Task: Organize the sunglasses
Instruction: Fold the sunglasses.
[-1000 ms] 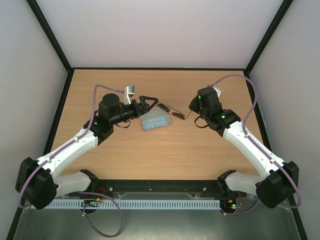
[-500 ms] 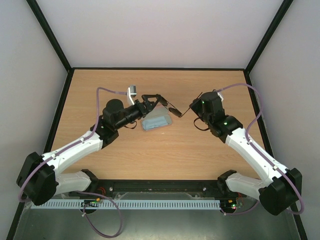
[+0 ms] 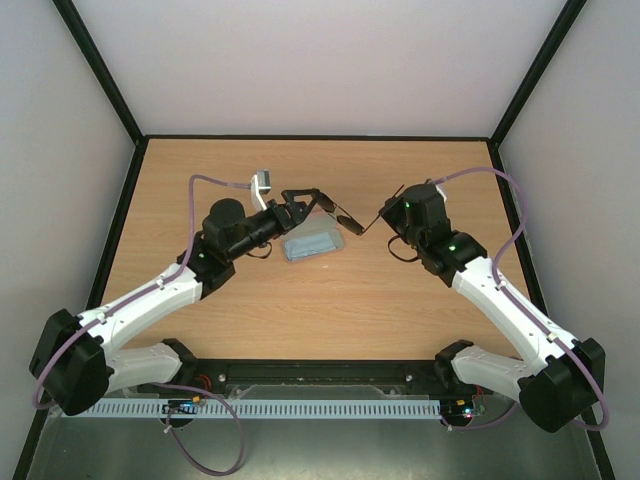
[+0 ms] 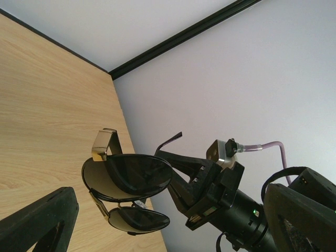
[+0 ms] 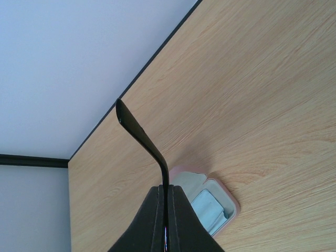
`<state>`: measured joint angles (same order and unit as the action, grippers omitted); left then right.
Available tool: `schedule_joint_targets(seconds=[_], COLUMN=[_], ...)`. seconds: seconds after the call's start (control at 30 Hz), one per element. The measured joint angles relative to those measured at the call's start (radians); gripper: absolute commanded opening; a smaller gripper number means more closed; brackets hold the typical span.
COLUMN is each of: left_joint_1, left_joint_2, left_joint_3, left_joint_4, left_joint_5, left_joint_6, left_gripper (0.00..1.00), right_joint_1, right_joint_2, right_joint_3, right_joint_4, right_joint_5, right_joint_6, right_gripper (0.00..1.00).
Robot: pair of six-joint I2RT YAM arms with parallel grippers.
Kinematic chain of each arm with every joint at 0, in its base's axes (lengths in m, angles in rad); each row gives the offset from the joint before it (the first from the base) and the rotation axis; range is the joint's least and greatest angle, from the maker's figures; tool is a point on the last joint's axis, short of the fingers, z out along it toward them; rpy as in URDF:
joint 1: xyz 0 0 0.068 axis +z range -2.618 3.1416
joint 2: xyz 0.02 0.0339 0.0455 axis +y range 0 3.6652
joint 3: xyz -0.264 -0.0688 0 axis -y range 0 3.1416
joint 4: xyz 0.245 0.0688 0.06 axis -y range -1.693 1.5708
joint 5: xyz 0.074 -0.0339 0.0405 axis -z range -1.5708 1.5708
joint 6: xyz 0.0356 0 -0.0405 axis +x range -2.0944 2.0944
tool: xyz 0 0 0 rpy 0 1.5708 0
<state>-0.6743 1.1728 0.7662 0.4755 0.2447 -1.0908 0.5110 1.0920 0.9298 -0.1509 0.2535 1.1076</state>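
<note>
One pair of sunglasses (image 4: 127, 176), one pink case (image 5: 233, 202), one blue cloth (image 5: 209, 208)

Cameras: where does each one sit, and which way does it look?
Top: high behind the arms, looking down at the table; shows both arms, left claw, right claw.
Left wrist: on the left arm, facing sideways at the sunglasses; its own fingers edge the picture.
Right wrist: on the right arm, looking along its shut claw down at the pink case.
Shared: both wrist views show the temple arm that the right claw pinches.
</note>
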Motion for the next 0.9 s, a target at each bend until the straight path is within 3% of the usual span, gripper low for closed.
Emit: schedule_joint_targets(seconds=[0.33,0.6,0.9], left_joint_1=[0.000,-0.029,-0.056], left_joint_2=[-0.028,-0.064,-0.056], left_joint_3=[0.089,0.080,0.018], left_joint_4=[-0.161,-0.152,-0.068], left_joint_5=[-0.014,0.003,-0.002], left_joint_6=[0.108,0.146,0.144], left_gripper=[0.99,0.99,0.99], right_joint_1=[0.000,0.000,0.000], right_joint_2=[-0.027,-0.113,-0.102], right_joint_3=[0.007,0.007,-0.008], right_joint_4=[-0.015,-0.024,-0.006], right_joint_5=[-0.004,-0.055,-0.116], right_joint_6=[-0.016,0.011,0.053], right_gripper=[0.01,0.01,0.01])
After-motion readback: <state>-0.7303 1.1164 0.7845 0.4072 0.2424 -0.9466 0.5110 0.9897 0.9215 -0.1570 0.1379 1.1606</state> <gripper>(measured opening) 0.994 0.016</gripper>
